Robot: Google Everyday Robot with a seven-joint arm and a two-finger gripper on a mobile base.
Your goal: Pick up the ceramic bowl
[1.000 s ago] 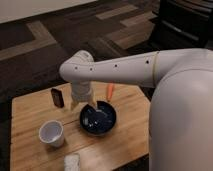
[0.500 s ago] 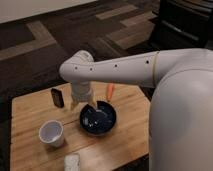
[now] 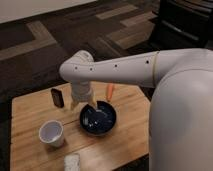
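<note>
- The wooden tabletop (image 3: 127,127) carries five things; the robot's bulky white body hides its right edge.
- The bowl (image 3: 98,120) sits upright about midway between the far and near edges, a little closer to the right edge than the left. It is round, shallow and dark blue, with a glossy inside that shows pale flecks.
- The white arm (image 3: 120,70) reaches in from the right and bends down over the far half of the tabletop.
- The gripper (image 3: 84,105) hangs at the arm's end, pointing down.
- Its two tan fingers (image 3: 93,103) are spread apart and hold nothing. One lines up with the bowl's rim in view, though I cannot tell if it touches; the other is over bare wood on the left.
- A white cup (image 3: 51,133) stands upright near the left edge, apart from the bowl.
- A small dark upright object (image 3: 57,97) stands near the far edge toward the far-left corner, just left of the gripper.
- A slim orange thing (image 3: 110,91) lies near the far edge behind the bowl.
- A small pale object (image 3: 72,162) rests at the near edge.
</note>
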